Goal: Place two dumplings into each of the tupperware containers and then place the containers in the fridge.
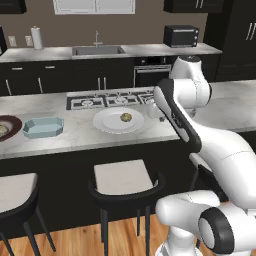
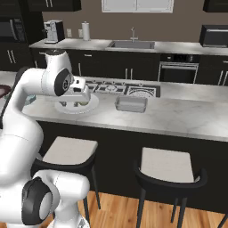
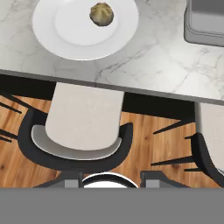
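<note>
One tan dumpling (image 1: pixel 125 117) (image 3: pixel 101 14) lies on a round white plate (image 1: pixel 107 125) (image 3: pixel 65 35) on the island counter. The light blue tupperware container (image 1: pixel 43 127) stands to the plate's left, and the clear greyish container (image 2: pixel 131 103) (image 3: pixel 205 24) to its right. Both look empty. My gripper (image 2: pixel 79 102) (image 3: pixel 113 178) hangs above the counter's front edge, near the white plate (image 2: pixel 91 106). Its fingers are apart with nothing between them. The fridge is in view at the back right.
A dark-brown-rimmed plate (image 1: pixel 10 125) with something tan on it sits at the counter's far left. A cooktop (image 1: pixel 107 101) lies behind the white plate. Stools (image 1: pixel 122 177) (image 2: pixel 171 164) (image 3: pixel 85 118) stand below the counter's front edge, over a wood floor.
</note>
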Motion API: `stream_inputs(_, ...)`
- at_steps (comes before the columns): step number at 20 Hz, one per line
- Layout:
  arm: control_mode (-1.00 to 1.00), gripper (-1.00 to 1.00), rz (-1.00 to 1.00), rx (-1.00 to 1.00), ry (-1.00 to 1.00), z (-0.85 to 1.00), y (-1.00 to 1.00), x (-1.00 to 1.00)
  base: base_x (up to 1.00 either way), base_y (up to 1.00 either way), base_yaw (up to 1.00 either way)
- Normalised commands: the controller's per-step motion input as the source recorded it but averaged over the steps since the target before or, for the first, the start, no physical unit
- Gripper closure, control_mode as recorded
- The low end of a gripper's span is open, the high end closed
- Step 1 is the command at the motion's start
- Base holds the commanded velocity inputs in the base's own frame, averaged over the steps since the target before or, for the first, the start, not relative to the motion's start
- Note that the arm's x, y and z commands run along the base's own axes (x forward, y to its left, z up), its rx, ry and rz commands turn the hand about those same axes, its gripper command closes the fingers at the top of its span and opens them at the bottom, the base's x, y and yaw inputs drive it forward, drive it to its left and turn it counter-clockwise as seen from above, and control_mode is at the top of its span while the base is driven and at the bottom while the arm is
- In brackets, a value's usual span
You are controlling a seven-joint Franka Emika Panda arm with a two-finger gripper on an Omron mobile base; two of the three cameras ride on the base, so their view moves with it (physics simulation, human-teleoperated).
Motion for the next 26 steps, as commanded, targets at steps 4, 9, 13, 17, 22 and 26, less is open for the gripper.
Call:
stream_inputs(4,-1.0,-1.0,0.0,0.0,-0.02,0.0,0.0,-0.31,0.0,0.0,0.0)
stream_inputs(9,-1.0,-1.0,0.0,0.0,-0.08,-0.02,0.0,-0.53,0.0,0.0,0.0)
stream_inputs(13,-1.0,-1.0,0.0,0.0,-0.03,-0.19,0.0,-0.52,0.0,0.0,0.0)
stream_inputs(17,-1.0,-1.0,0.0,0.0,0.0,-0.25,0.0,-0.43,0.0,0.0,0.0)
stream_inputs(22,-1.0,-1.0,0.0,0.0,0.0,-0.29,0.0,-0.39,0.0,0.0,0.0)
stream_inputs(26,-1.0,-1.0,0.0,0.0,0.0,-0.21,0.0,-0.3,0.0,0.0,0.0)
